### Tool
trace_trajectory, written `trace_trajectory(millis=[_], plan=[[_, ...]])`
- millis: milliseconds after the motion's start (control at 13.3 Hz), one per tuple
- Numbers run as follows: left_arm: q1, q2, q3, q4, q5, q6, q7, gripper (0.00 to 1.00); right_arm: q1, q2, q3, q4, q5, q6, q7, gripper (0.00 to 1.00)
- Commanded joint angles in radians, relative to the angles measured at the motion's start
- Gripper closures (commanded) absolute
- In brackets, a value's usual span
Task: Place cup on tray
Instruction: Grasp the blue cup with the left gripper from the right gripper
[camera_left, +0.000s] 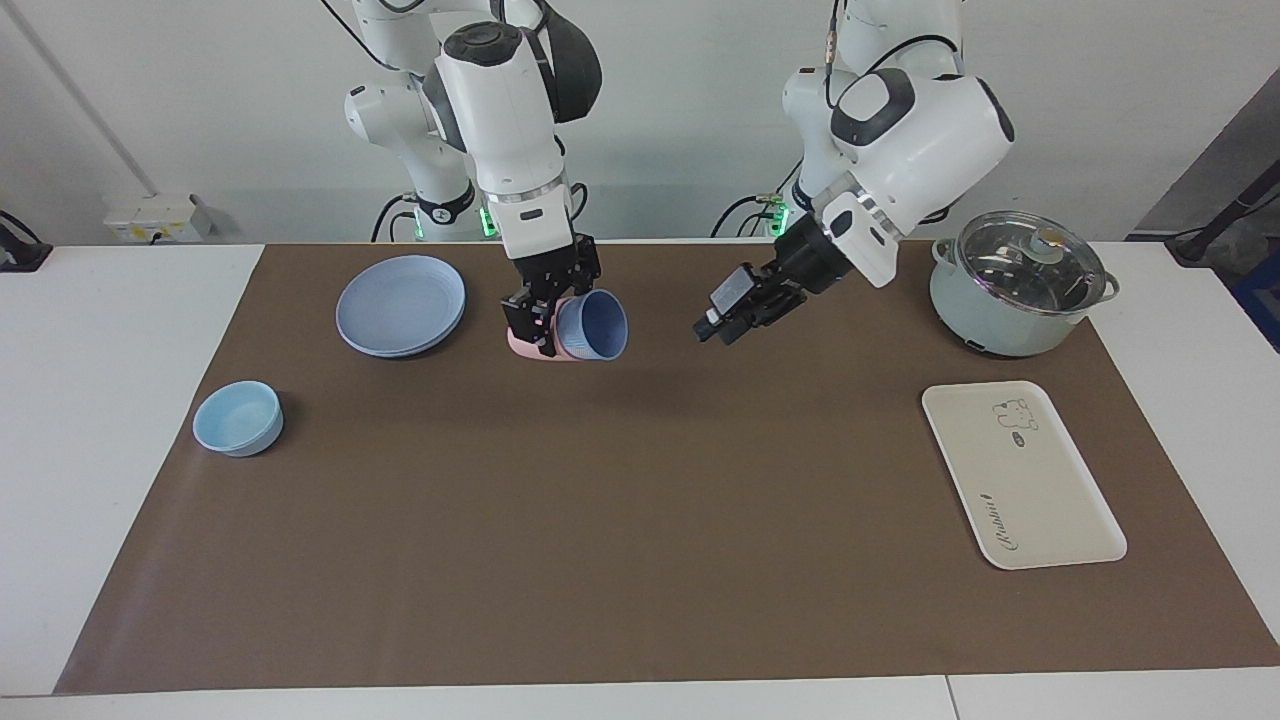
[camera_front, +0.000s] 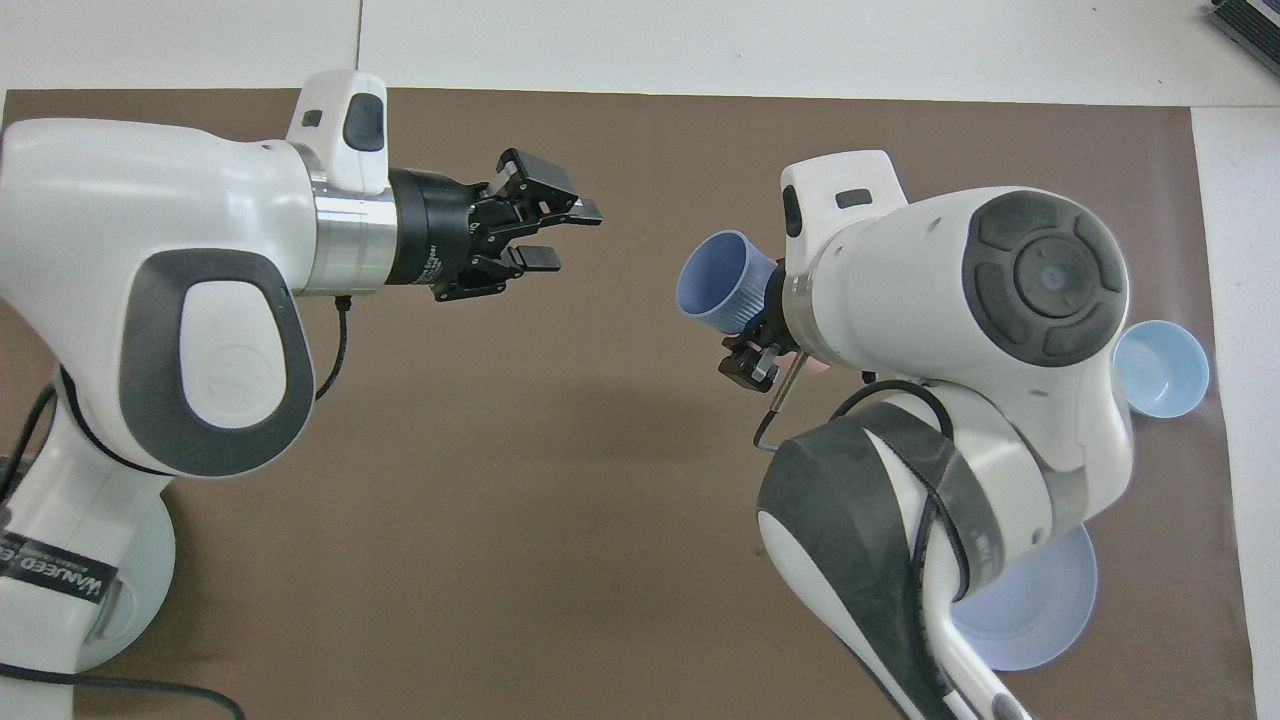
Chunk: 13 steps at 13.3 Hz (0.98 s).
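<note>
1. My right gripper (camera_left: 545, 322) is up over the brown mat (camera_left: 640, 520), beside the round blue plate (camera_left: 401, 304), its fingers clamped on the periwinkle-blue cup (camera_left: 592, 325).
2. The cup is off the tabletop and tipped on its side, its darker blue inside turned toward my left arm's end. In the overhead view the cup (camera_front: 722, 281) juts out from under my right wrist.
3. A salmon-pink cup (camera_left: 528, 347) shows just under the blue one, right against my right fingers; I cannot tell whether it touches the mat.
4. My left gripper (camera_left: 722, 312) hangs over the mat, pointing toward the cup, well apart from it. Its fingers (camera_front: 578, 212) stand apart with nothing between them.
5. The cream-white tray (camera_left: 1022, 474) lies flat on the mat at my left arm's end, nothing on it, farther from me than the lidded pot (camera_left: 1018, 283).
6. A light-blue bowl (camera_left: 238, 418) sits at my right arm's end.
</note>
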Motion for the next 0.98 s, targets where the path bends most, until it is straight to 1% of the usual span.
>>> trace_trajectory(millis=[0, 226, 302, 528, 678, 754, 905], plan=[[-0.086, 0.026, 0.017, -0.013, -0.026, 0.118, -0.036, 0.37, 0.001, 0.014, -0.002, 0.028, -0.029, -0.014, 0.027, 1.0], [-0.121, 0.049, 0.017, -0.011, -0.024, 0.18, -0.045, 0.39, 0.001, 0.014, -0.002, 0.027, -0.029, -0.013, 0.027, 1.0], [-0.138, 0.051, 0.018, -0.011, -0.023, 0.185, -0.044, 0.4, 0.001, 0.014, -0.002, 0.027, -0.029, -0.013, 0.027, 1.0], [-0.143, 0.056, 0.018, -0.014, -0.012, 0.18, -0.035, 0.42, 0.001, 0.014, -0.002, 0.025, -0.029, -0.011, 0.027, 1.0], [-0.17, 0.053, 0.021, -0.039, -0.004, 0.185, -0.021, 0.44, 0.001, 0.014, -0.002, 0.025, -0.027, -0.011, 0.027, 1.0], [-0.172, 0.053, 0.021, -0.045, -0.004, 0.191, -0.007, 0.46, 0.001, 0.014, -0.002, 0.025, -0.029, -0.011, 0.027, 1.0], [-0.172, 0.053, 0.021, -0.046, -0.003, 0.189, 0.001, 0.55, 0.001, 0.014, -0.002, 0.025, -0.029, -0.011, 0.027, 1.0]])
